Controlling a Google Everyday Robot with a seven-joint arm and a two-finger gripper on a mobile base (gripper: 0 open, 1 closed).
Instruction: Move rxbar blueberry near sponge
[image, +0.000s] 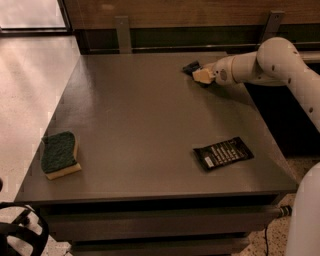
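Note:
The rxbar blueberry (190, 67) is a flat black wrapper with white text lines at the front right of the grey table (135, 115), in full view. My gripper (201, 75) reaches in from the right on the white arm (265, 62) and sits at the far right of the table, well away from the bar, low over the table top. The sponge (59, 154), green scrub top on yellow foam, lies at the near left corner of the table, far from the bar and the gripper.
A dark wall rail with two metal brackets (123, 33) runs behind the table. Pale floor (30, 90) lies to the left.

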